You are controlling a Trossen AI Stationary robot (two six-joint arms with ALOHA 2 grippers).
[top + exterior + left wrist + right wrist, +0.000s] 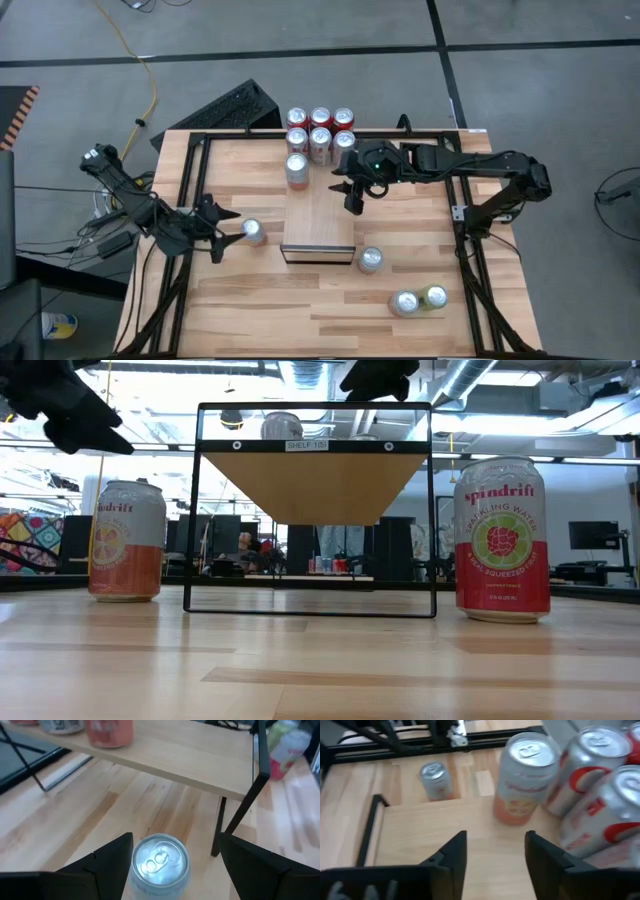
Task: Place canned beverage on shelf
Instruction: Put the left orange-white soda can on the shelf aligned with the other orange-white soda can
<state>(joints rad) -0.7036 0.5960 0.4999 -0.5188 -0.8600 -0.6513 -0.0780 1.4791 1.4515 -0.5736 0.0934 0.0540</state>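
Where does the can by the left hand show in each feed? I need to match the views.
High view: the can stands on the table, left of the shelf.
Low view: the can with the orange label, left of the shelf.
Left wrist view: the can between the open left hand.
Right wrist view: the small can on the table, beyond the shelf.
Shared landmark: the shelf.

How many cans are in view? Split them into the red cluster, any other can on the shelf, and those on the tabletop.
Red cans clustered on the shelf: 6
Orange can on the shelf: 1
Cans on the tabletop: 4
Total: 11
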